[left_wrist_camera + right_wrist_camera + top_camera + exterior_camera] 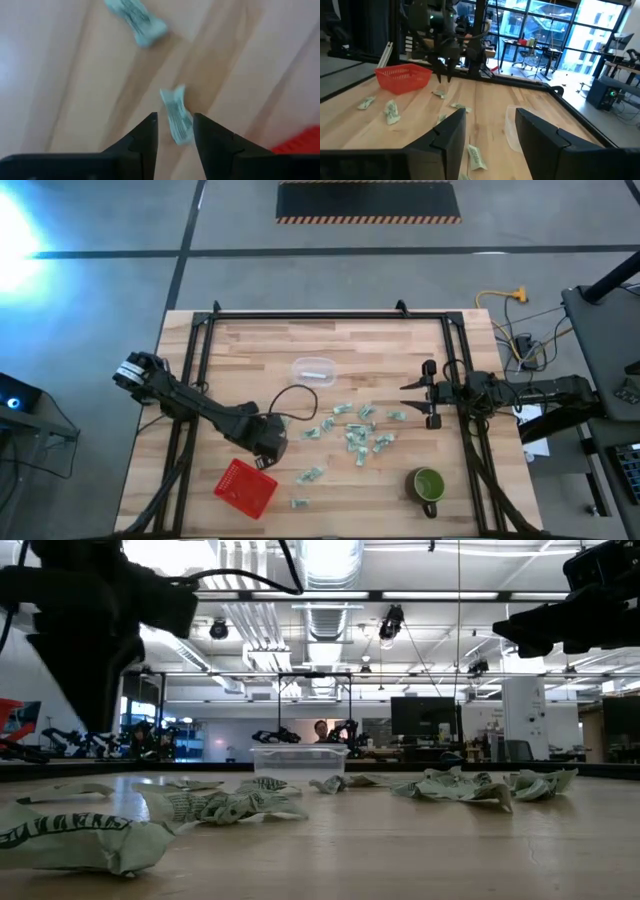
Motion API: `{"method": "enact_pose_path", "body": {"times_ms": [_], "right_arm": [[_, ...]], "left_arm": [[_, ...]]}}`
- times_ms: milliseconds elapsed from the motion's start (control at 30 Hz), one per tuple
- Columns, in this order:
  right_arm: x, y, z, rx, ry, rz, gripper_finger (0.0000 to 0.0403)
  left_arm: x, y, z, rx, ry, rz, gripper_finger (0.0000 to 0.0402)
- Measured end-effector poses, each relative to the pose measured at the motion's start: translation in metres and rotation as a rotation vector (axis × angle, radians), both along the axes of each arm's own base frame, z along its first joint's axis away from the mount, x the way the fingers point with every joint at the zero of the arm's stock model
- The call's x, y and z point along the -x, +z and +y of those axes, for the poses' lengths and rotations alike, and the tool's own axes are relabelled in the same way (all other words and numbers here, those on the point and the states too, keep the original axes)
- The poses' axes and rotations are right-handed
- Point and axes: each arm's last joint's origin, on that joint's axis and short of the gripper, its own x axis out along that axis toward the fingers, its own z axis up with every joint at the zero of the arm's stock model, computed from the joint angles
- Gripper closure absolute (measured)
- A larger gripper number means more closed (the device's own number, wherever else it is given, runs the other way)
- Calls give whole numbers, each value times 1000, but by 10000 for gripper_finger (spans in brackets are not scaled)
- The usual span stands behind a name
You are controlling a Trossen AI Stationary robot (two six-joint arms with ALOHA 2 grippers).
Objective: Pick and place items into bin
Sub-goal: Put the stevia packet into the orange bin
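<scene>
Several small pale green-and-white wrapped pieces [355, 435] lie scattered flat on the wooden table's middle, also in the low view [230, 805]. The red mesh bin [245, 487] stands near the table's near-left edge. My left gripper [271, 446] hangs open beside the bin, fingers pointing down over one piece [177, 117]. The fingers frame that piece in the left wrist view. The right wrist view shows the left gripper [443, 77] clear above that piece [439, 93]. My right gripper [408, 396] waits open at the table's right side, above the table.
A green mug [428, 485] stands near the table's near-right corner. A clear plastic tub [313, 370] sits toward the far middle. A black frame [330, 315] runs round the table's edges. Another piece [135, 20] lies close to the left gripper.
</scene>
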Motion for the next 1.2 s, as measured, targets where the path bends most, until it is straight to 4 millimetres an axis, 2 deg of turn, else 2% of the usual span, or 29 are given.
{"method": "enact_pose_path", "body": {"times_ms": [333,433,800,1033,1200], "right_arm": [[0,3,1,-42,25,-31,222],[-1,3,1,-70,26,-24,223],[-2,1,1,-75,47,-3,223],[-2,1,2,-71,49,-3,223],[-2,1,2,-70,49,-3,223]], "left_arm": [[-5,-13,0,-23,-46,44,198],[-7,-17,-1,-27,-42,55,181],[-11,-32,-4,-2,27,80,176],[-1,-49,0,-2,36,94,175],[2,-52,2,15,27,59,176]]}}
